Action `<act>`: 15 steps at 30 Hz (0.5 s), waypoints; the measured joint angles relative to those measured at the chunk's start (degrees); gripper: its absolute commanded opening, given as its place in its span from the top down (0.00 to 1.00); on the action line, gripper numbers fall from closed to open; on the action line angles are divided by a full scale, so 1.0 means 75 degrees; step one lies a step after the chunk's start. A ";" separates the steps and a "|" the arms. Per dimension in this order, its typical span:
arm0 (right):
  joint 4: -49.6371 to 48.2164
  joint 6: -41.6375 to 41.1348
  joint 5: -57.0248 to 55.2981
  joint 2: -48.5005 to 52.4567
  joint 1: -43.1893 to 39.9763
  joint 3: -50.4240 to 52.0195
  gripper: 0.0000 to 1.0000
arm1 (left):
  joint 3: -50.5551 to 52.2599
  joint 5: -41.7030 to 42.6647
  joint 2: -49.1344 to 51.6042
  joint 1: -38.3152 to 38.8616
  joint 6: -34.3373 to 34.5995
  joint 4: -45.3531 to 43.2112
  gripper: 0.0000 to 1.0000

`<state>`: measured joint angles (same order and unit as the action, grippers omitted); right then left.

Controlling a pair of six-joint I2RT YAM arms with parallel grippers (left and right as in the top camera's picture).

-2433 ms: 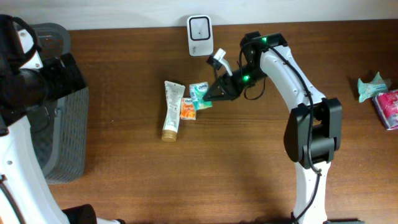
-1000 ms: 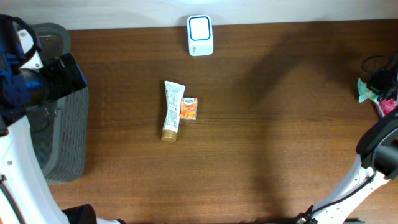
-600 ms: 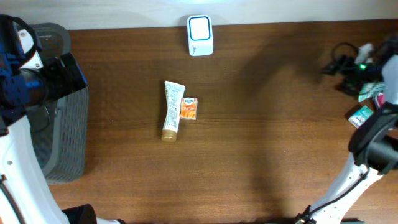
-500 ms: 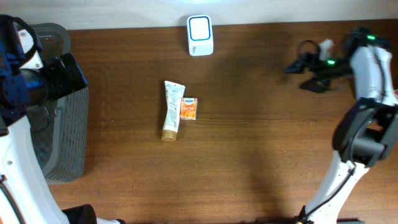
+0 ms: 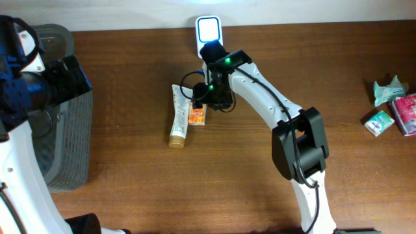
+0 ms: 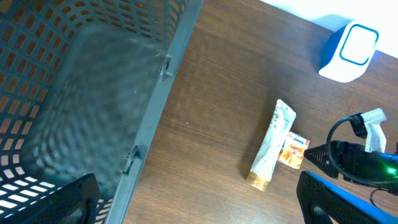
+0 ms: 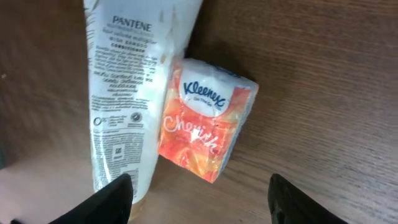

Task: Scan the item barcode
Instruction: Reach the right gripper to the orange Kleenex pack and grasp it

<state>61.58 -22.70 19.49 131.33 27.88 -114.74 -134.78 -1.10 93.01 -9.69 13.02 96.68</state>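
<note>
An orange Kleenex tissue pack (image 5: 197,116) (image 7: 208,118) lies flat on the wooden table against a white Pantene tube (image 5: 179,116) (image 7: 127,87). The white scanner with a blue-edged window (image 5: 208,29) (image 6: 349,51) stands at the back edge. My right gripper (image 5: 200,104) (image 7: 202,202) hovers just above the tissue pack, open, with nothing between its fingers. The pack sits just ahead of the fingertips. My left gripper (image 6: 193,205) is open and empty, over the rim of the basket at the far left. No barcode shows on the pack's upper face.
A grey mesh basket (image 5: 62,130) (image 6: 74,81) fills the left side. At the far right lie a teal pack (image 5: 390,90), a pink pack (image 5: 406,112) and a small green-and-white pack (image 5: 377,121).
My right arm swung from the far right back to the middle, leaving the green-and-white pack there, and its jaws opened. The left arm has not moved.
</note>
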 measured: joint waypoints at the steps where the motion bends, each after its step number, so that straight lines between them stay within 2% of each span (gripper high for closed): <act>1: -0.0006 -0.0070 -0.0055 0.0006 0.0003 0.0000 0.45 | 0.0000 0.0000 0.0000 0.0003 0.0000 0.0000 0.01; 5: -0.0090 -0.0577 -0.0149 0.0388 0.0003 0.0000 0.46 | 0.0000 0.0000 0.0000 0.0000 0.0000 -0.0003 0.01; 13: -0.0309 -0.0801 -0.0443 0.0638 0.0213 0.0000 0.50 | 0.0000 0.0000 0.0000 0.0003 0.0000 0.0000 0.01; 14: -0.0329 -0.0807 -0.0490 0.0772 0.0213 0.0000 0.58 | 0.0000 0.0000 0.0000 0.0000 0.0000 0.0000 0.01; 15: -0.0338 -0.0772 -0.0487 0.0895 0.0216 0.0000 0.80 | 0.0000 0.0000 0.0000 0.0000 0.0000 -0.0003 0.01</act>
<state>59.05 -28.49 15.84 138.04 29.50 -114.74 -134.78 -1.10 93.01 -9.69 13.02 96.66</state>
